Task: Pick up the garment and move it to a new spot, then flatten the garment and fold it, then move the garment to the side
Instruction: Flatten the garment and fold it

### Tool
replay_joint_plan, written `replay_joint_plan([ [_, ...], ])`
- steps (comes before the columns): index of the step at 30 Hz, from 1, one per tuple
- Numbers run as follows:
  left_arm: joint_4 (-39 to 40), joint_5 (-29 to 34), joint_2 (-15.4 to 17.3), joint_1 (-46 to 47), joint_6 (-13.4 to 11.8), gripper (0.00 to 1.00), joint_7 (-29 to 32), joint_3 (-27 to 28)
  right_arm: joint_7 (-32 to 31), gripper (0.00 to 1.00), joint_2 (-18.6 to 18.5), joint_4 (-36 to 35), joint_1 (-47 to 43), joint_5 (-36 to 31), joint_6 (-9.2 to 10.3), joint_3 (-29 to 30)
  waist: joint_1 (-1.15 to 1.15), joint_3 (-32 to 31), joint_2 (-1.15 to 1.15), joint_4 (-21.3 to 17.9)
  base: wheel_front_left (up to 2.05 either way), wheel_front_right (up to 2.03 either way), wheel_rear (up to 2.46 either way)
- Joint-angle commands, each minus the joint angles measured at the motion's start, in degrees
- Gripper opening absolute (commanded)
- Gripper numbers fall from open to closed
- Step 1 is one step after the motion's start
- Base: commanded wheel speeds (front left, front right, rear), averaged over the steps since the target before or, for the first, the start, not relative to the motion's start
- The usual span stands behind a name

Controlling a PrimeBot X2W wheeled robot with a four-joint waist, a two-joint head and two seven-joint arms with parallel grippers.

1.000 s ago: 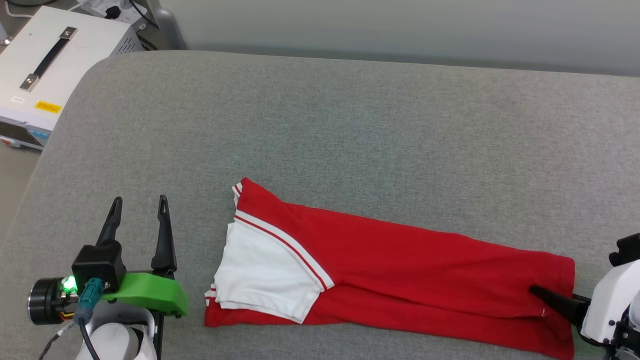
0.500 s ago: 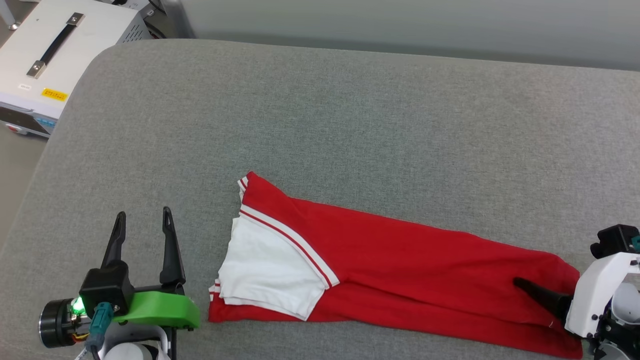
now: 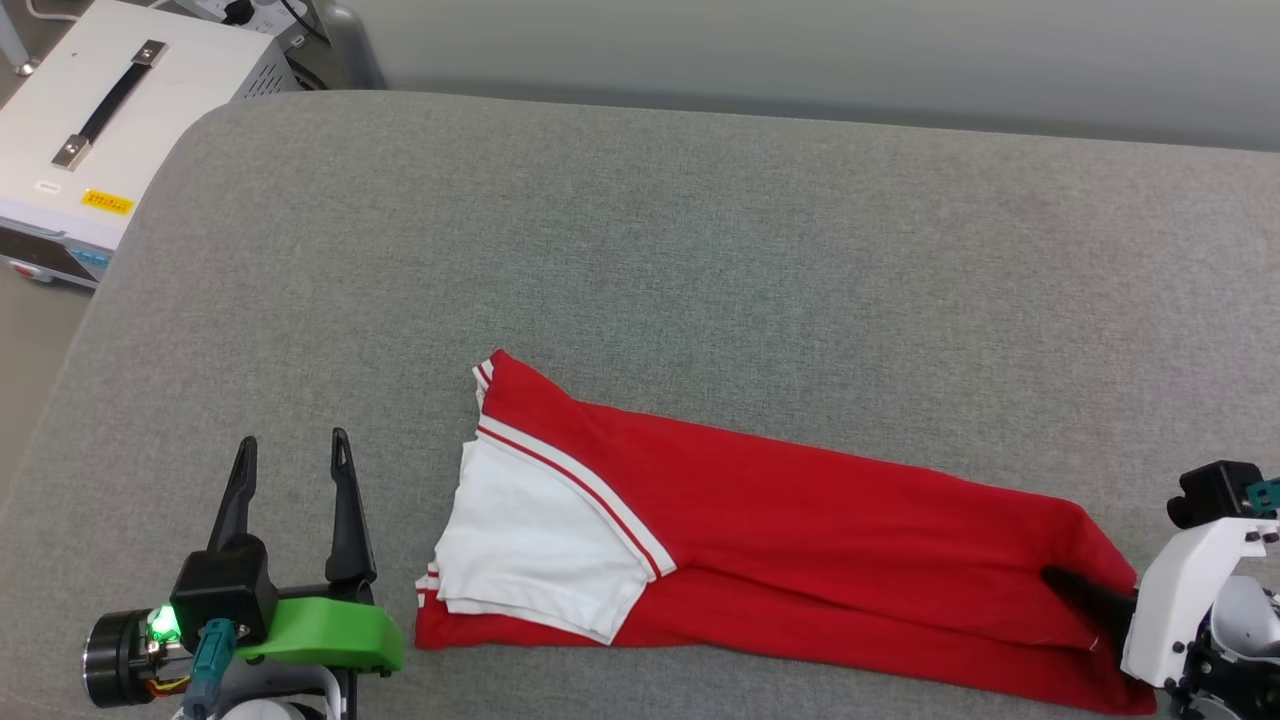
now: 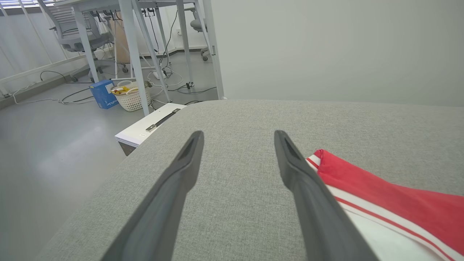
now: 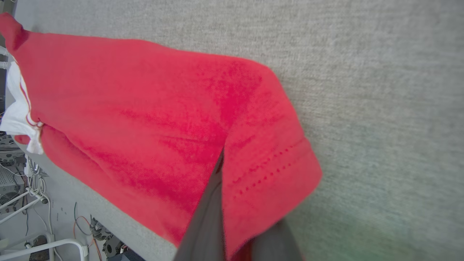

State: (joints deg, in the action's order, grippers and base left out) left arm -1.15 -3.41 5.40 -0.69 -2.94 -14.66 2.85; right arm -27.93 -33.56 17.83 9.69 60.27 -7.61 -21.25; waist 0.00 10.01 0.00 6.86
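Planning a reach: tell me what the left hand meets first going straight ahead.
Way looks free: the left hand points along grey cushion toward its far edge; the garment lies beside, off that line.

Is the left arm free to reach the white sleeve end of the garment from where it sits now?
Probably yes. The left gripper sits with jaws open just beside the white sleeve of the garment, with grey cushion between them and nothing I can see blocking the way.

The left gripper (image 3: 293,438) has two long dark tapered fingers (image 3: 347,500) with slotted tips, a black block (image 3: 222,590), a bright green bracket (image 3: 325,632), a glowing green light (image 3: 158,622) and a teal plug (image 3: 210,645). The right gripper (image 3: 1065,585) wears a white shell (image 3: 1170,610) with small dark screws.
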Motion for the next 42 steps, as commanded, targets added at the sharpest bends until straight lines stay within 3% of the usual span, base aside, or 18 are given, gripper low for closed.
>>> replay_joint_plan([
  [1,0.1,0.7,-0.3,-1.1,0.5,1.0,-0.3,0.3,0.3,0.0,-0.9,1.1,0.5,0.2,0.12,-0.2,0.0,-0.3,0.0,-0.2,0.0,0.0,0.0],
  [12,-0.2,2.6,-0.5,-2.5,1.9,1.0,-0.3,0.3,1.3,0.0,-9.0,6.8,0.0,-1.6,0.12,4.6,0.0,-2.9,0.0,-0.3,0.0,0.0,0.0],
  [19,-0.5,3.2,-0.1,-3.5,2.1,1.0,-0.3,-0.1,0.1,0.0,-9.9,2.9,-2.5,-0.2,0.12,6.2,0.0,-4.2,0.0,-0.6,0.0,0.0,0.0],
  [31,-0.9,3.2,0.1,-3.7,2.1,1.0,-0.3,-1.2,-6.5,0.0,-6.2,-17.3,-4.6,7.0,0.12,6.0,0.0,-4.9,0.0,-0.9,0.0,0.0,0.0],
  [34,-1.0,3.2,0.0,-3.1,2.2,1.0,-0.3,-1.6,-8.7,0.0,-3.9,-19.9,-2.5,6.0,0.12,3.8,0.0,-4.6,0.0,-0.6,0.0,0.0,0.0],
  [35,-1.0,3.3,0.1,-2.6,2.1,1.0,-0.3,-1.9,-10.7,0.0,-1.3,-21.1,0.3,4.2,0.12,0.9,0.0,-4.2,0.0,-0.2,0.0,0.0,0.0],
  [42,-1.1,3.2,0.0,-1.2,2.0,1.0,-0.3,-2.5,-12.6,0.0,5.4,-18.4,9.9,-1.0,0.12,-7.8,0.0,-2.8,0.0,0.9,0.0,0.0,0.0],
])
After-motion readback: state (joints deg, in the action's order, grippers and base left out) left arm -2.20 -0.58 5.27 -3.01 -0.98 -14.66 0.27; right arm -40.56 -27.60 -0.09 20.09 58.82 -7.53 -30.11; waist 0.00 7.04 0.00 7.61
